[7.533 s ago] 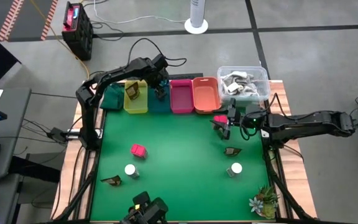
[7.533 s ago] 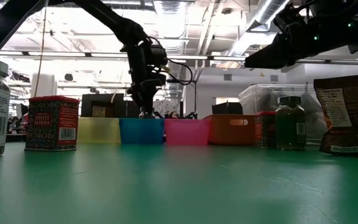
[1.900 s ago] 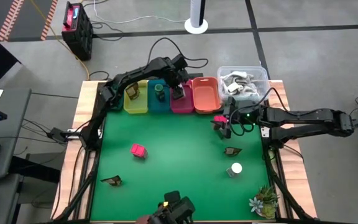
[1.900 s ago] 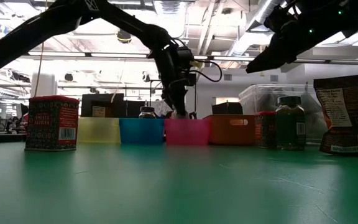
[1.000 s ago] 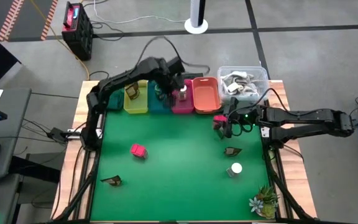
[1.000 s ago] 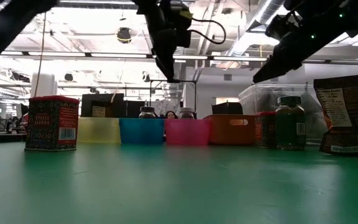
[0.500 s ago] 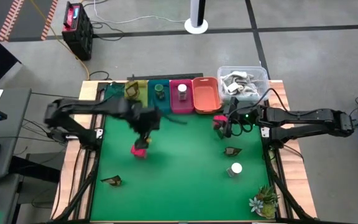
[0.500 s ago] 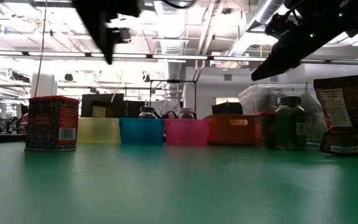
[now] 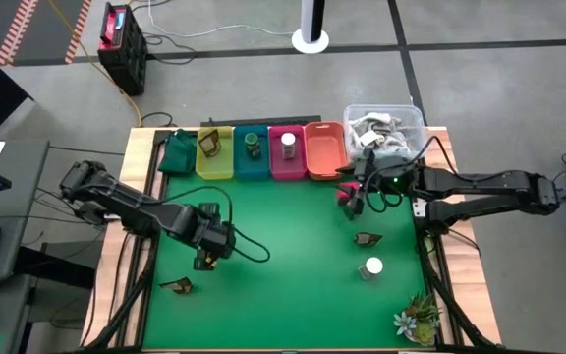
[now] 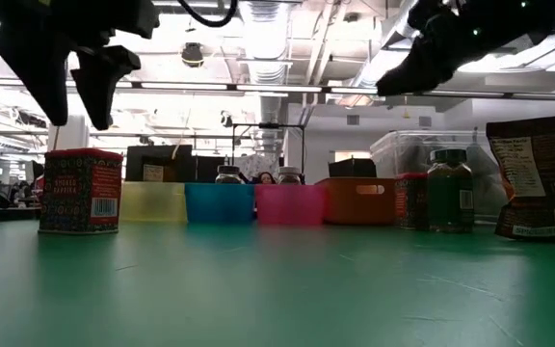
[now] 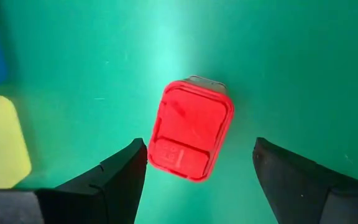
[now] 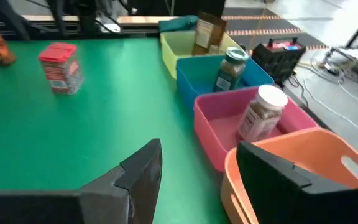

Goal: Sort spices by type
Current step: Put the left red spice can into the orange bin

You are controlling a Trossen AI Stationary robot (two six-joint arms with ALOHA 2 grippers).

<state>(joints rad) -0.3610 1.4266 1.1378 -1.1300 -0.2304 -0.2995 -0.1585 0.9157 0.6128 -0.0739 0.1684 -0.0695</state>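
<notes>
Red tin (image 11: 191, 134) sits upright on the green worktop (image 9: 283, 236), left of centre, directly under the left gripper (image 11: 197, 168), whose jaws are spread wide, one on each side of the tin, not touching it. Risk one: the tin looks rotated relative to the jaws, so they could close on corners, twist it or kick it out sideways. Risk two: coming down off-centre, a fingertip lands on the lid and tips it. At the far edge, the yellow bin (image 9: 214, 155) holds a brown packet (image 9: 209, 145), the blue bin (image 9: 252, 155) a dark green jar (image 9: 253, 146), the pink bin (image 9: 286, 155) a white-capped jar (image 9: 288, 145); the orange bin (image 9: 324, 149) looks empty, so I'd guess the tin goes there. The right gripper (image 9: 354, 200) hangs just near-right of that bin above a second red tin (image 9: 346, 190), jaws partly open and holding nothing, so a carry to orange could clash with that arm. A brown packet (image 9: 177, 286) lies near-left; another packet (image 9: 366, 238) and a white-capped jar (image 9: 371, 266) wait on the right side.
</notes>
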